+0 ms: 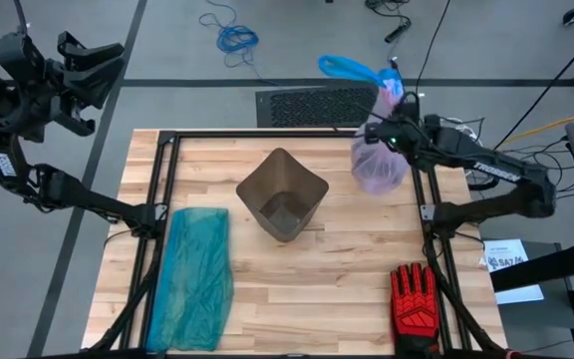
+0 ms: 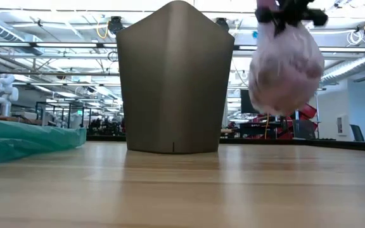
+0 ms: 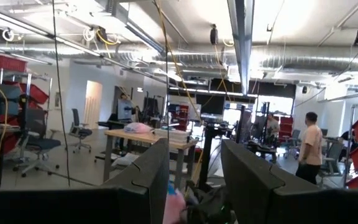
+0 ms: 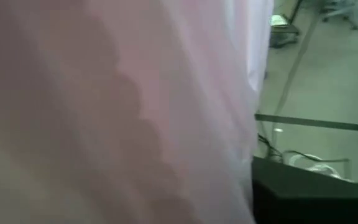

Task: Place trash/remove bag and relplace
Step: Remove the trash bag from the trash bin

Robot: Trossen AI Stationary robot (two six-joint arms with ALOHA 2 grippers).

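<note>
The pinkish bag point(image 1: 377, 165) hangs bulging from my right gripper point(image 1: 395, 128) over the table's far right corner. In the low view the bag point(image 2: 287, 69) is clear of the tabletop. Its blue drawstring rim point(image 1: 352, 68) trails past the far edge. Brownish shapes show through the bag's film point(image 4: 104, 112); no loose trash is in view. The tan bin point(image 1: 282, 194) stands unlined mid-table on its base. My left gripper point(image 1: 93, 60) is open, raised beyond the table's far left corner, its fingers apart in the left wrist view point(image 3: 194, 183). My right gripper is shut on the bag's gathered neck point(image 1: 389, 112), between the full body and the blue rim. The gripper point(image 2: 290, 12) comes at it from the table's right. The body hangs below it, lifted clear of the table. The bag itself hides the fingers in the wrist view.
A teal-green plastic bag point(image 1: 197, 274) lies flat along the table's left side. A red-and-black glove point(image 1: 414, 304) lies at the near right corner. A black frame point(image 1: 167, 140) borders the tabletop. Bare wood point(image 1: 317, 289) lies in front of the bin.
</note>
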